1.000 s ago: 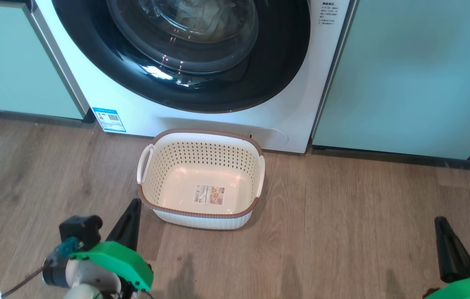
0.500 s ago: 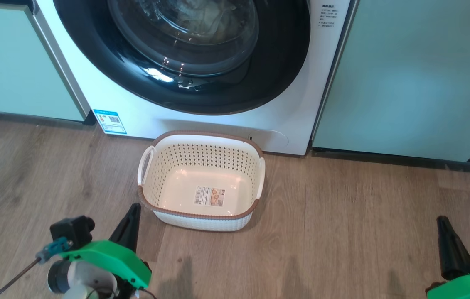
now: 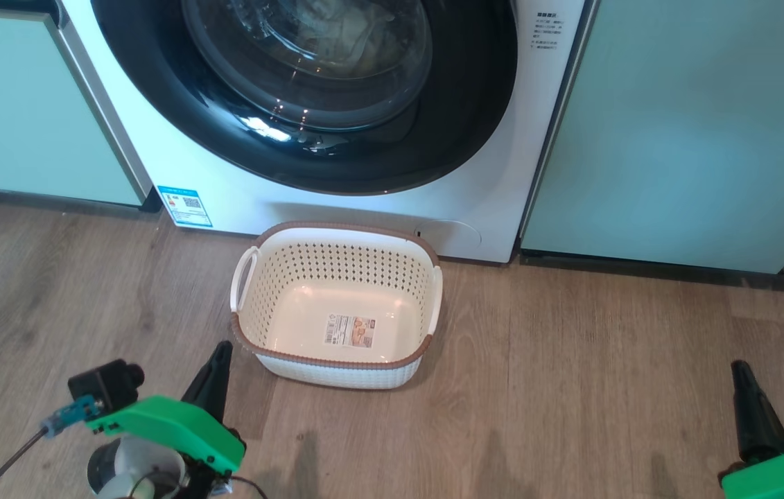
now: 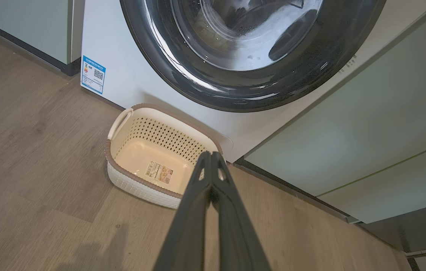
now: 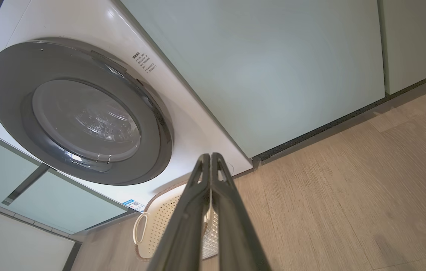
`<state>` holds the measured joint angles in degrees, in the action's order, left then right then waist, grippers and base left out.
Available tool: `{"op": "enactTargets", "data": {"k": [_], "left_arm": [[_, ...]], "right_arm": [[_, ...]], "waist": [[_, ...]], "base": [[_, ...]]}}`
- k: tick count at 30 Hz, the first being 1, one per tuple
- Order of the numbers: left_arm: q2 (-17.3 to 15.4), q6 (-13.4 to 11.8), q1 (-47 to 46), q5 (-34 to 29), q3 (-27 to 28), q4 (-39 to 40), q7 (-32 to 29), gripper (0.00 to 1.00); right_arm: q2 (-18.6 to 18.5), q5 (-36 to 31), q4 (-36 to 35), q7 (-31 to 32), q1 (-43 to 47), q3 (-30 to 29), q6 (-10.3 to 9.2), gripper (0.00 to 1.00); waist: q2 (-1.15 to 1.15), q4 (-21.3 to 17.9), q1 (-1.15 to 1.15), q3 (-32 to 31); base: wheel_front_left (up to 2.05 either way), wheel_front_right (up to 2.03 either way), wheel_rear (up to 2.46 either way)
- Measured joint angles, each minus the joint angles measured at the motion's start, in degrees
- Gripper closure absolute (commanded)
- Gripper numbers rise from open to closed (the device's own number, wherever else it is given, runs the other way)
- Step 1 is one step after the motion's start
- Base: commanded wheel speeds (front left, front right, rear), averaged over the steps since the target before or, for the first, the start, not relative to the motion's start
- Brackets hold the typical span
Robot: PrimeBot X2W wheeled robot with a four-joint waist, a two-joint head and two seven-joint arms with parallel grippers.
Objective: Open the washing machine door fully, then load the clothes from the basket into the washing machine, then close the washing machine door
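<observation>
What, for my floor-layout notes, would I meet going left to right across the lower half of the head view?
left gripper → basket → right gripper

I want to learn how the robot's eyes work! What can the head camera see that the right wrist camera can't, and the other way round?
Head view's extras: the left gripper, shut, near the basket's front left corner, and the label on the basket's empty floor. Right wrist view's extras: the whole round washing machine door, top rim included, closed. Both share: the door's glass, the basket, the blue-edged sticker, the pale green cabinets, the wooden floor and the shut right gripper.
</observation>
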<state>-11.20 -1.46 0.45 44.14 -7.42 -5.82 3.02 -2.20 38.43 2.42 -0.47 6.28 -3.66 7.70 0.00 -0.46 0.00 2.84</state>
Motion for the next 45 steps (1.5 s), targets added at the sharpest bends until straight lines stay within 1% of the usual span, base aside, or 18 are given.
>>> {"op": "enactTargets", "data": {"k": [6,10,16,20,22,45], "left_arm": [[0.7,0.8,-0.1,3.6,0.5,-0.6,-0.6,1.00],[1.0,0.9,-0.7,5.9,1.2,-0.9,-1.1,1.00],[1.4,1.8,-0.7,9.5,1.8,-1.8,-1.5,1.00],[1.7,1.9,-0.7,11.7,2.1,-2.2,-2.0,1.00],[1.9,2.4,-0.7,12.9,2.3,-2.5,-2.1,1.00],[3.9,4.4,-1.9,25.6,5.4,-4.9,-4.1,1.00]], "right_arm": [[-0.2,4.0,1.0,0.2,-0.3,0.0,0.00,1.00],[-0.3,6.7,1.5,0.3,-1.1,0.0,0.00,1.00],[-0.5,10.7,2.6,0.8,-1.2,0.0,-0.01,1.00],[-0.6,13.3,3.2,0.8,-2.1,0.0,-0.01,1.00],[-0.6,14.6,3.3,0.9,-2.4,0.0,-0.01,1.00],[-0.7,29.1,6.8,2.1,-4.6,-0.3,-0.03,1.00]], "waist": [[0.00,0.0,0.00,-0.2],[0.00,0.1,0.00,-0.3],[0.00,0.1,0.00,-0.5],[0.00,0.1,0.00,-0.6],[0.00,0.1,0.00,-0.7],[0.00,0.2,0.00,-1.4]], "base": [[0.00,0.00,0.00],[0.00,0.00,0.00],[0.00,0.00,0.00],[0.00,0.00,0.00],[0.00,0.00,0.00],[0.00,0.00,0.00]]}}
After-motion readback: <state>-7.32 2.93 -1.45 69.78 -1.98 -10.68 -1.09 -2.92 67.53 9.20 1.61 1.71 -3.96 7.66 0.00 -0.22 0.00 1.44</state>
